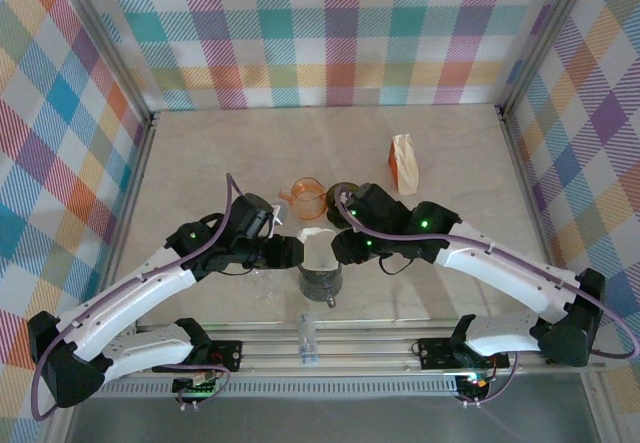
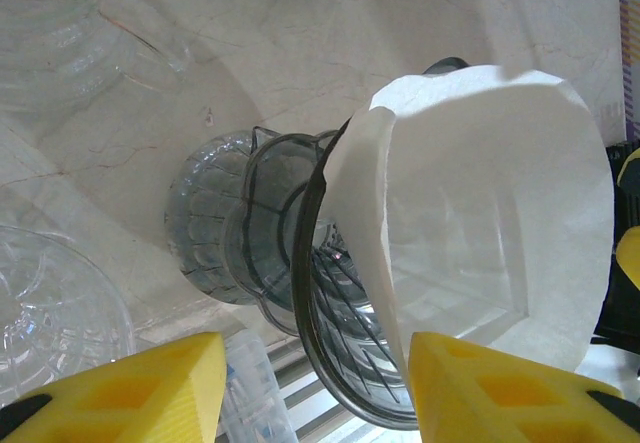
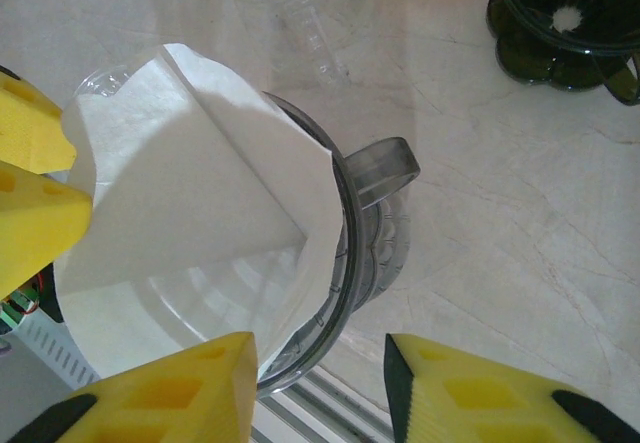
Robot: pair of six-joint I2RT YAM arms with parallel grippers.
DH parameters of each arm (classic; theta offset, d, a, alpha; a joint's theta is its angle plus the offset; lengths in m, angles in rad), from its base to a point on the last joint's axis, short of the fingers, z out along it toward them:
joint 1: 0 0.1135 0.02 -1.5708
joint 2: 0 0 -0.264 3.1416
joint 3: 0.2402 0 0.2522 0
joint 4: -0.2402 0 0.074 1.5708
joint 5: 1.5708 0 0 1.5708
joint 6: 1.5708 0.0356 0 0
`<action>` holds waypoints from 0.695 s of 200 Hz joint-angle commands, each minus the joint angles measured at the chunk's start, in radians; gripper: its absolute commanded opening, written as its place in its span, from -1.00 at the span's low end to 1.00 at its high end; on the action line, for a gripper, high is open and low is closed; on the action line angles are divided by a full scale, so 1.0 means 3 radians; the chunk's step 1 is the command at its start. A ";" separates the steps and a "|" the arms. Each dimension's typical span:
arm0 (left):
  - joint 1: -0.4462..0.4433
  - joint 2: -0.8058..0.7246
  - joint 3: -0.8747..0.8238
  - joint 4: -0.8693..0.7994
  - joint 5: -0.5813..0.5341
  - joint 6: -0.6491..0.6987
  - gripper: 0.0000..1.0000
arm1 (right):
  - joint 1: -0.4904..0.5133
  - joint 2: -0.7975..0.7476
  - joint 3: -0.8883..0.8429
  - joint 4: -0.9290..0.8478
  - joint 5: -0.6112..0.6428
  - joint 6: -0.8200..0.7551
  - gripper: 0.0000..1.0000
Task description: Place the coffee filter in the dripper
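Observation:
The white paper coffee filter (image 2: 480, 213) sits opened as a cone inside the smoky grey dripper (image 2: 290, 263), which stands on the table near the front edge (image 1: 320, 281). My left gripper (image 2: 315, 393) is open, its yellow fingers straddling the dripper's rim and the filter's edge. My right gripper (image 3: 320, 383) is open too. One of its fingers is over the filter (image 3: 190, 223), the other outside the dripper's rim (image 3: 345, 253) below the handle (image 3: 385, 168). In the top view both grippers meet over the filter (image 1: 318, 246) from either side.
An orange cup (image 1: 308, 198) and a dark green dripper (image 3: 565, 23) stand just behind. An orange and cream-white paper packet (image 1: 404, 163) stands at the back right. Clear glassware (image 2: 50, 313) sits left of the dripper. A clear plastic piece (image 1: 307, 338) lies on the front rail.

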 commanded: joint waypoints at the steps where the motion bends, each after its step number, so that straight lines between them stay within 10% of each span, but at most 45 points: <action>1: -0.0045 -0.0047 -0.0064 0.0105 -0.0007 -0.0010 0.04 | -0.0024 0.0056 0.0066 0.0051 -0.0063 -0.0047 -0.25; 139: -0.0041 -0.0220 -0.0077 0.0175 -0.0162 -0.0033 0.09 | -0.0026 0.0203 0.0124 -0.0032 -0.0039 -0.0041 -0.55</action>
